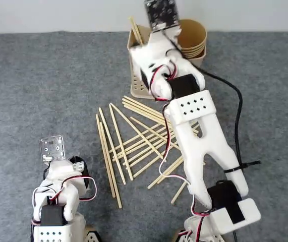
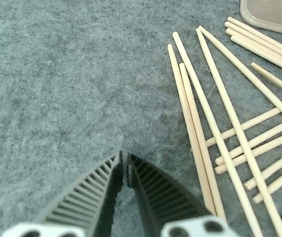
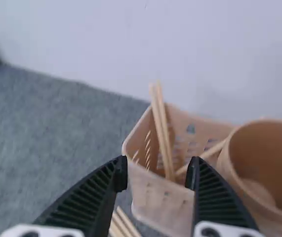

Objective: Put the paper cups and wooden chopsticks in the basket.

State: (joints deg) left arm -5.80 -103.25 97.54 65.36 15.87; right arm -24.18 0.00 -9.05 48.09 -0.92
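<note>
Several wooden chopsticks [image 1: 133, 143] lie scattered on the grey carpet, and the left wrist view shows them [image 2: 215, 133] close beside my left gripper [image 2: 126, 159], which is shut and empty, low over the carpet. A beige slotted basket [image 1: 136, 65] stands at the back with a few chopsticks [image 3: 159, 129] upright in it. My right gripper [image 3: 156, 174] hangs open and empty just above the basket [image 3: 163, 200]. A stack of brown paper cups [image 1: 192, 36] stands at the basket's right side; whether inside it or beside it I cannot tell.
The right arm [image 1: 194, 131] stretches over the chopstick pile from the front right to the basket. Its black cable [image 1: 237, 111] runs along the right. A pale wall borders the far edge. Bare carpet [image 1: 43, 80] lies to the left.
</note>
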